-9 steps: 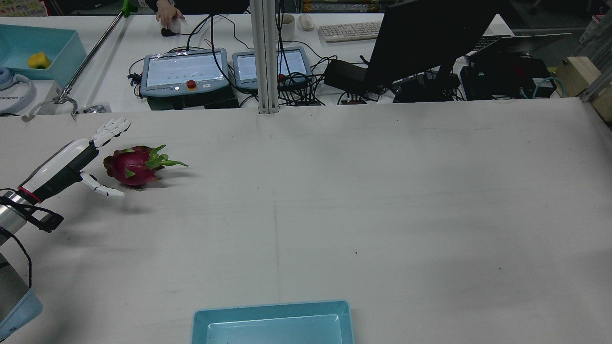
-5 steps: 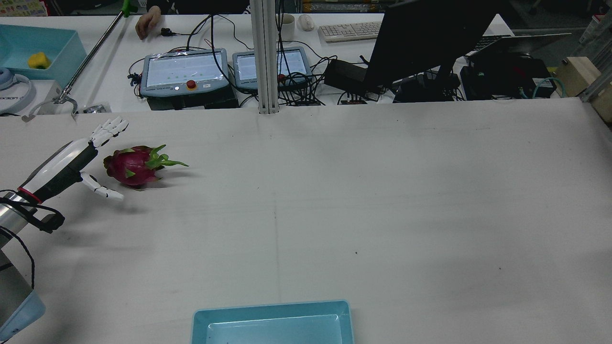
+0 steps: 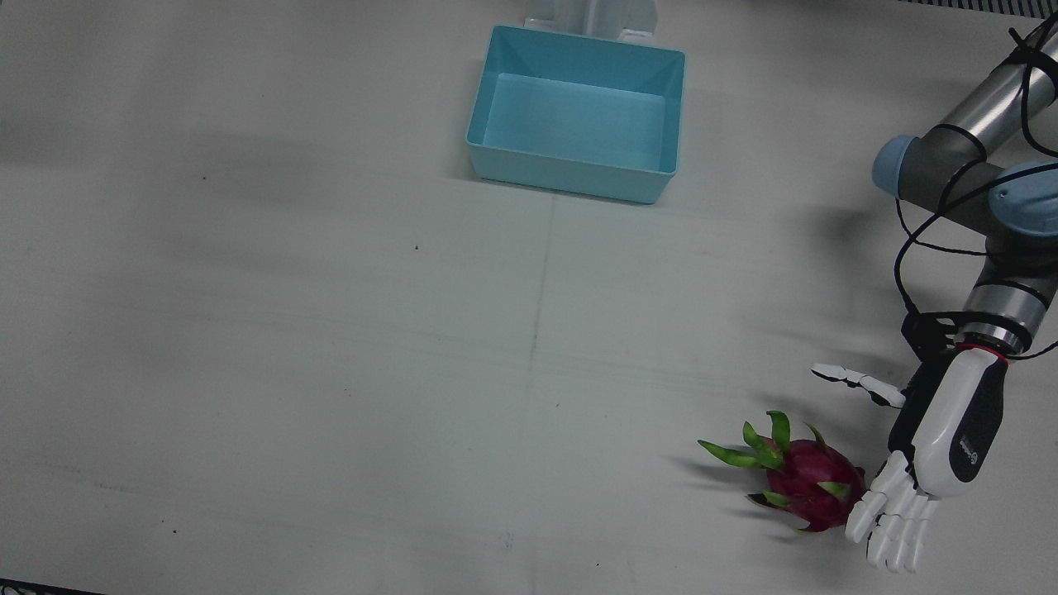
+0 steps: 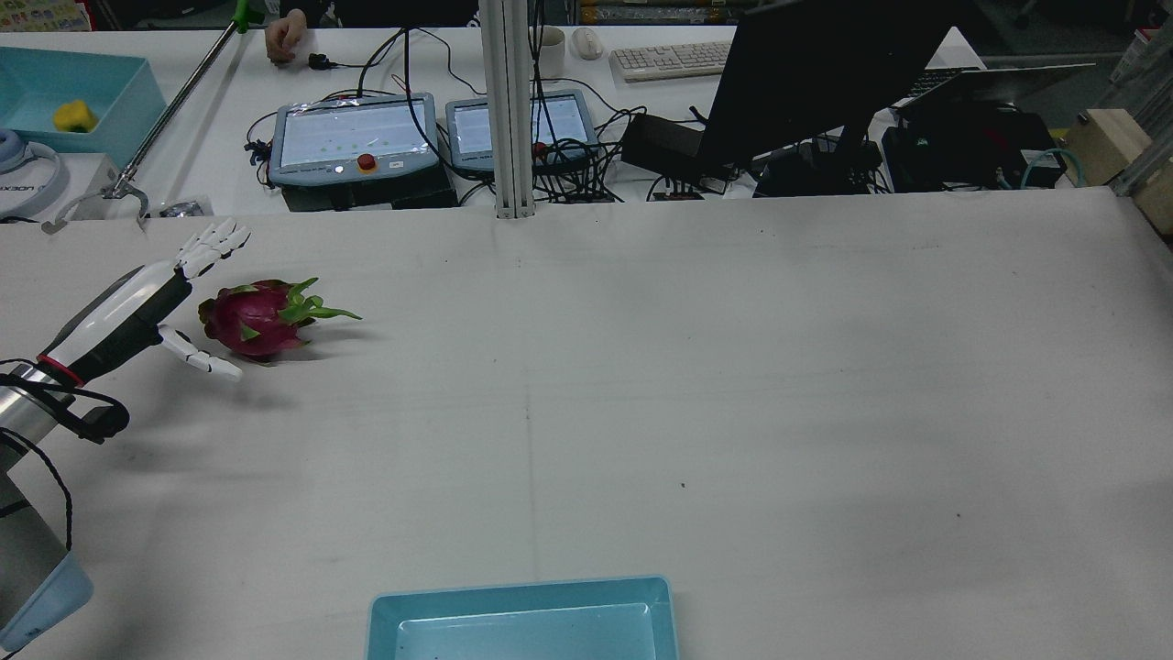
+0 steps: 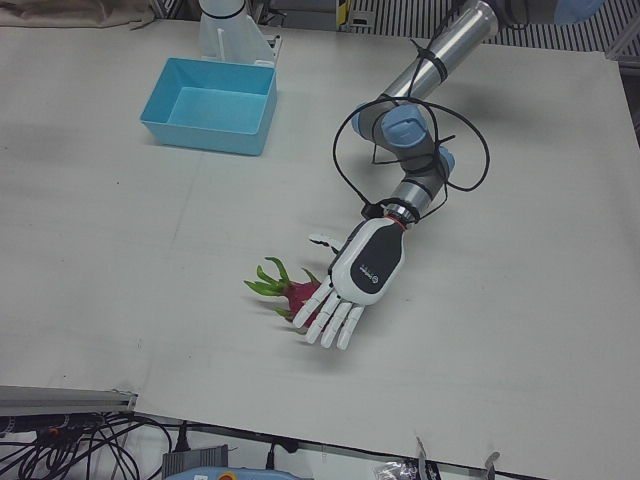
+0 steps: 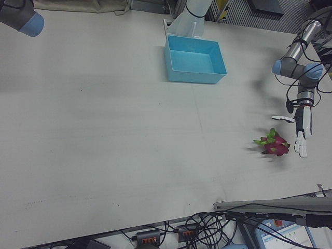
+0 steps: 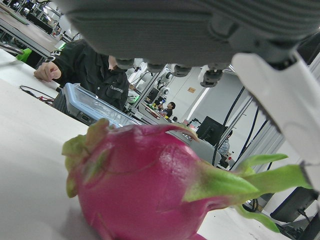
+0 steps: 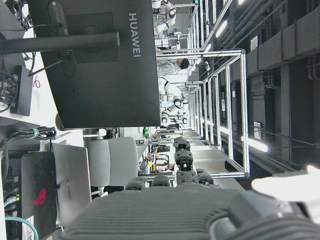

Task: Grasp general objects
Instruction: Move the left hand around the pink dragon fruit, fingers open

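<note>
Fingers spread and holding nothing, my left hand sits low over the table with the single dragon fruit just in front of its palm. The long fingers reach past the fruit on its outer side, while the thumb sticks out on the opposite side, apart from it. From the left-front view the fruit lies partly behind the fingers, and I cannot tell whether they touch its skin. The hand camera fills with the pink body resting on the table, so I judge the approach as nearly done; closing, lifting and carrying are all left. One fruit lies on this table, its green leaves pointing away from the palm. Well beyond the hand, toward the arm pedestals, stands one blue bin, with nothing in it that I can see. My right hand shows only in its own camera, looking off at a monitor; whether its fingers are apart I cannot tell.
</note>
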Motion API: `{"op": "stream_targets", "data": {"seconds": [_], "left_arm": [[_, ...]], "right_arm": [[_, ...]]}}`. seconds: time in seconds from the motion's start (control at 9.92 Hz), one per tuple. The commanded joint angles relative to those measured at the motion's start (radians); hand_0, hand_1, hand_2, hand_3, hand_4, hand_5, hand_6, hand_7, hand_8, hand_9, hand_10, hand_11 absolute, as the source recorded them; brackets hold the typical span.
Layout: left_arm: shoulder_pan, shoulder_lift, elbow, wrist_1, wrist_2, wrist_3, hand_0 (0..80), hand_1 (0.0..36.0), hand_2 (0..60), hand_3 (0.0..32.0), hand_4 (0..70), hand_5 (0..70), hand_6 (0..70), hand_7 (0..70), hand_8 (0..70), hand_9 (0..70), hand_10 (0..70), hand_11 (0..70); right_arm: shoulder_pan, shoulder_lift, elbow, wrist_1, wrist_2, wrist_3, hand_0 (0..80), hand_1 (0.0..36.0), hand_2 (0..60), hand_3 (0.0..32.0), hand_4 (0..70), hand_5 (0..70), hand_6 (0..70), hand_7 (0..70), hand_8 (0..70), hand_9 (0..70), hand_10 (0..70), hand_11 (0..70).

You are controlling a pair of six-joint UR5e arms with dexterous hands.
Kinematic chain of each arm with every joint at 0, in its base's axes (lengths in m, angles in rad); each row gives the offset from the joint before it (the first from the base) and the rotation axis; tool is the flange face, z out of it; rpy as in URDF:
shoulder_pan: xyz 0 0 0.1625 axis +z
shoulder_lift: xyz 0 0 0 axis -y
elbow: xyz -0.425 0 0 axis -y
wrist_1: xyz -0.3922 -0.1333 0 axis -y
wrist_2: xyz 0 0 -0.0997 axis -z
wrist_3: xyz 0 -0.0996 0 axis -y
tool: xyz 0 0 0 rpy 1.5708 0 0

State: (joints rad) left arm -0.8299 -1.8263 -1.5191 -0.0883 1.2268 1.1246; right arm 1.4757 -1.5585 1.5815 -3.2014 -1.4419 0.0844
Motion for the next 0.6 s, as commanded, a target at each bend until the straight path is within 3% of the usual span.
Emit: {"op": "stream_targets", "data": {"seconds": [0.0, 0.5], "left_arm": [[0.005, -0.048, 0.005, 0.038, -0.001, 0.078, 61.9, 34.6, 15.4, 5.2, 0.0, 0.0, 0.0, 5.7, 0.0, 0.0, 0.0, 0.0], [0.011, -0.051, 0.056, -0.014, -0.003, 0.113, 61.5, 34.9, 17.4, 7.2, 0.0, 0.0, 0.0, 5.6, 0.0, 0.0, 0.0, 0.0]], "right_arm": [[0.000, 0.000, 0.000, 0.000, 0.000, 0.000, 0.0, 0.0, 0.0, 0.0, 0.0, 0.0, 0.0, 0.0, 0.0, 0.0, 0.0, 0.0], [0.000, 0.000, 0.000, 0.000, 0.000, 0.000, 0.0, 0.0, 0.0, 0.0, 0.0, 0.0, 0.0, 0.0, 0.0, 0.0, 0.0, 0.0]]}}
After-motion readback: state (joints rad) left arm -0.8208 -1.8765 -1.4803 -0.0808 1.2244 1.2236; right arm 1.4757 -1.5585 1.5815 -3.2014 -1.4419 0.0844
